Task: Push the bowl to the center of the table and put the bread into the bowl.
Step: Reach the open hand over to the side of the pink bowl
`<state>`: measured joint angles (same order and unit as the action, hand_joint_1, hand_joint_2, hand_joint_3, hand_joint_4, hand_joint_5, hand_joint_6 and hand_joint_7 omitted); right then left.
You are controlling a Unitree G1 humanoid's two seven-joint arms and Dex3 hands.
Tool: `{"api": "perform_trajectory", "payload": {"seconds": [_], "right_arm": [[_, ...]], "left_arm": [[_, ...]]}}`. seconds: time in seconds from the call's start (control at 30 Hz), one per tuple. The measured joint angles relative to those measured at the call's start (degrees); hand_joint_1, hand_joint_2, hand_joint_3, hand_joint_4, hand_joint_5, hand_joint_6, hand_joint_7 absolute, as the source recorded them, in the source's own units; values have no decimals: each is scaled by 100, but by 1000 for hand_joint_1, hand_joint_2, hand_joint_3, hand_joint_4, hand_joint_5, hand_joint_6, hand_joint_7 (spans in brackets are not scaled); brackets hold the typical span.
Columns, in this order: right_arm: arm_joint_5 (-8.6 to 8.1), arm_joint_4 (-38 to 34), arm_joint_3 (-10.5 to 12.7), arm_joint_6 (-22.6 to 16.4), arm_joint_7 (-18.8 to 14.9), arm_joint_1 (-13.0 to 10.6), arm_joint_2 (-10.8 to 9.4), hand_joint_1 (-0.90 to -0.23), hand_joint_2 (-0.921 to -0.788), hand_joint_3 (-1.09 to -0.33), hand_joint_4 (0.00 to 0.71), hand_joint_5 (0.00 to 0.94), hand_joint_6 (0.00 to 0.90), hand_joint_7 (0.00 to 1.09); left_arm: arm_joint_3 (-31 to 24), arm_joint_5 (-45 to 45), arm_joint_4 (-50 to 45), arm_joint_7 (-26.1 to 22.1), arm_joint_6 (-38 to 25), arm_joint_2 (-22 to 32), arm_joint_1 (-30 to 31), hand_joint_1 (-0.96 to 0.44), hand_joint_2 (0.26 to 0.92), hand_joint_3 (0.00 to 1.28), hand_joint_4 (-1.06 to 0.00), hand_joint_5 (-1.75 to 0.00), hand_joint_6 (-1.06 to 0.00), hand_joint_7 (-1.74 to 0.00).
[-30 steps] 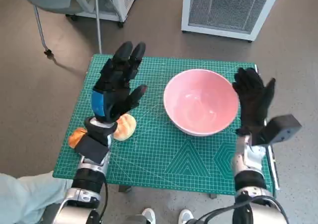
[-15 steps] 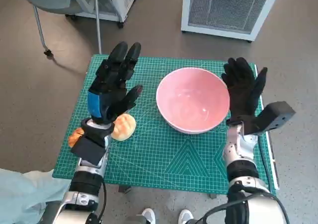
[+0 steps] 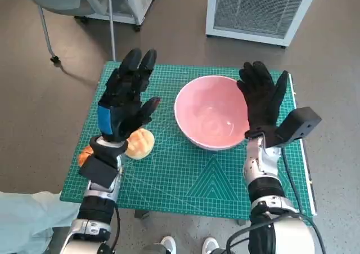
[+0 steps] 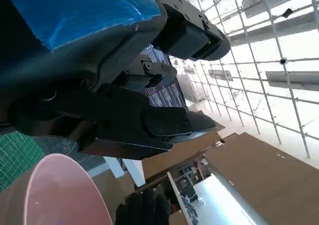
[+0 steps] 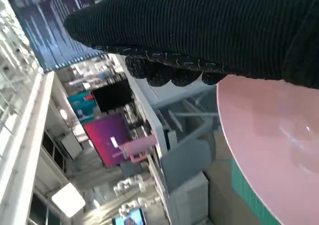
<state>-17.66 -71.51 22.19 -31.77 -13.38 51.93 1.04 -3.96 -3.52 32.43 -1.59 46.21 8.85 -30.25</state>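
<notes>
A pink bowl (image 3: 209,112) sits on the green cutting mat (image 3: 185,175), a little right of the mat's middle; its rim also shows in the left wrist view (image 4: 60,185) and in the right wrist view (image 5: 269,150). My right hand (image 3: 262,102), in the black glove, stands flat against the bowl's right side with its fingers spread upward, holding nothing. A golden bread roll (image 3: 140,143) lies on the mat at the left. My left hand (image 3: 124,99), blue tape on its back, hovers open above the roll.
An orange item (image 3: 85,154) lies at the mat's left edge beside the roll. A white cabinet (image 3: 256,9) stands beyond the table and a chair leg (image 3: 48,37) at the far left. Shoes (image 3: 185,245) show below the table's near edge.
My right hand has moved left with the bowl against it, and the bowl has slid left toward the mat's middle. The left hand has shifted slightly left.
</notes>
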Motion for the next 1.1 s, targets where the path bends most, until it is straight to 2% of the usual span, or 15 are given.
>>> {"api": "perform_trajectory", "payload": {"seconds": [0.27, 0.6, 0.87, 1.1], "right_arm": [[51, -5, -69, 26, -2, 0, 1, -479, -921, -795, 268, 8, 129, 405], [208, -7, -164, 89, -3, -2, -1, -477, -921, -780, 272, 7, 136, 404], [217, 68, -211, 82, -31, -25, 11, -475, -921, -784, 265, 2, 123, 394], [212, 362, -211, -178, -74, -74, 71, -476, -921, -791, 247, 1, 113, 383]], "left_arm": [[-23, 0, 3, 8, -4, 0, 0, -284, 921, 252, -357, -1, -500, -30], [-6, -24, 27, 11, -4, -20, -1, -277, 921, 255, -358, -1, -500, -29], [1, -25, 51, -5, -4, -16, -2, -291, 921, 253, -363, -3, -500, -29], [-45, -13, 58, -41, -3, 68, -2, -291, 921, 252, -359, -1, -497, -27]]}}
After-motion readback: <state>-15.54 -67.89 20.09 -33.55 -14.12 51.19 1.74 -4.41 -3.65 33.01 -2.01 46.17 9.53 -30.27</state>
